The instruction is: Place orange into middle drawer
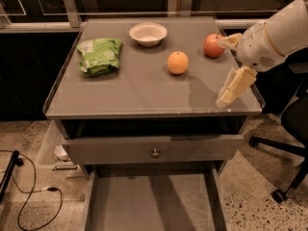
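the orange (177, 62) sits on the grey table top (134, 93), a little right of the middle and toward the back. it is round, so it shows no long axis, and which way its stem end faces cannot be told. nothing touches it.

behind it and to the left stands a pale bowl (148, 33), mouth up. to its right, apart from it, is a red apple (213, 45). well to its left lies a green bag (99, 56), crumpled, its long axis running from front to back; the print on it is too small to read.

the gripper (222, 72) hangs over the table's right side, to the right of the orange and clear of it. its two pale fingers are spread wide apart, one reaching beside the apple, the other (236, 85) slanting down toward the front right corner. they hold nothing.

below the top, a drawer front with a small round knob (155, 153) is partly out. under that, the middle drawer (151, 203) is pulled well out, its flat floor bare.
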Robot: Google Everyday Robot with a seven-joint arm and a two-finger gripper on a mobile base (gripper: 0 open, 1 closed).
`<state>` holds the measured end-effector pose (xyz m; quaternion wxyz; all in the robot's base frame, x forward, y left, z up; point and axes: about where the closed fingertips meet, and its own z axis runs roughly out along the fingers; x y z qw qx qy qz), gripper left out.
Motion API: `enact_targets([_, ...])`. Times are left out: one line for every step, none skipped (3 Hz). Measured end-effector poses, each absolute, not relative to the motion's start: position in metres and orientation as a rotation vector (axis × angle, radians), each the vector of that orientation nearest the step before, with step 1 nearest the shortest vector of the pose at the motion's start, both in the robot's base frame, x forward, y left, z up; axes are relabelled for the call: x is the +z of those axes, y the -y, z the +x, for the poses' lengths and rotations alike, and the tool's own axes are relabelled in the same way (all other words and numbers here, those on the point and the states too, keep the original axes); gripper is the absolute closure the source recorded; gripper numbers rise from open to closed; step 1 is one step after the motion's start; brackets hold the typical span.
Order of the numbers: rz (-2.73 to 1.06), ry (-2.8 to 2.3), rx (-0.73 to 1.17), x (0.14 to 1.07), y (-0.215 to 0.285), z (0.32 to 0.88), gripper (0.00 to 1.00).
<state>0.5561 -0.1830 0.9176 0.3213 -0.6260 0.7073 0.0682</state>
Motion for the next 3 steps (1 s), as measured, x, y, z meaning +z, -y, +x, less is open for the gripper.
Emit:
enact_targets([-1.613,-1.790,0.217,0.903,0.168,0.582,0.00])
enact_targets([-1.565,-1.749,0.286,0.891,0.152,0.613,0.00])
enact_targets([-1.519,-1.739,0.363,0.881,0.142,0.638,0.00])
